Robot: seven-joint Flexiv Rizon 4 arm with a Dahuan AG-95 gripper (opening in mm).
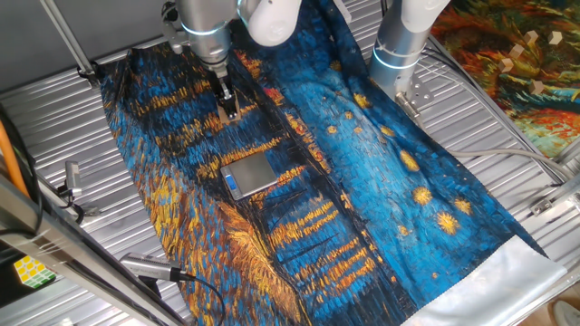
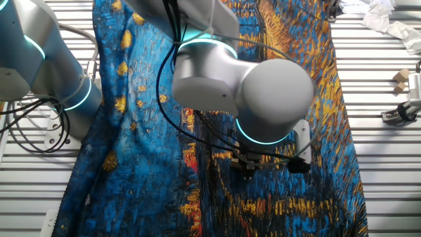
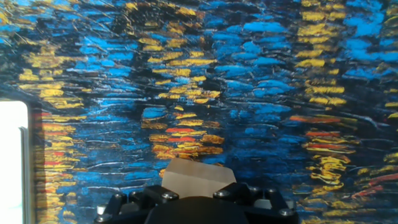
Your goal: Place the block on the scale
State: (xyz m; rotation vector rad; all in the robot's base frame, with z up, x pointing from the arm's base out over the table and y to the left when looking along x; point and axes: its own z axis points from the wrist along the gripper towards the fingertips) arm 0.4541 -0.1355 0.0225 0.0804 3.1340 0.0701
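My gripper (image 1: 229,110) hangs over the blue and yellow painted cloth, up and left of the scale. It is shut on the block (image 3: 198,175), a tan wooden piece that fills the gap between the black fingers in the hand view. A pale bit of the block shows at the fingertips (image 1: 231,114). The scale (image 1: 249,174) lies flat on the cloth, silver-grey with a blue strip on its near-left edge, a short way from the gripper. In the other fixed view my arm hides the scale, and the gripper (image 2: 245,164) shows just under the wrist.
A second arm (image 1: 399,41) stands at the back of the cloth. A multicoloured puzzle cube (image 1: 27,270) sits at the lower left on the metal table. Small wooden pieces (image 2: 400,79) lie off the cloth. A bright white patch (image 3: 12,155) is at the hand view's left edge.
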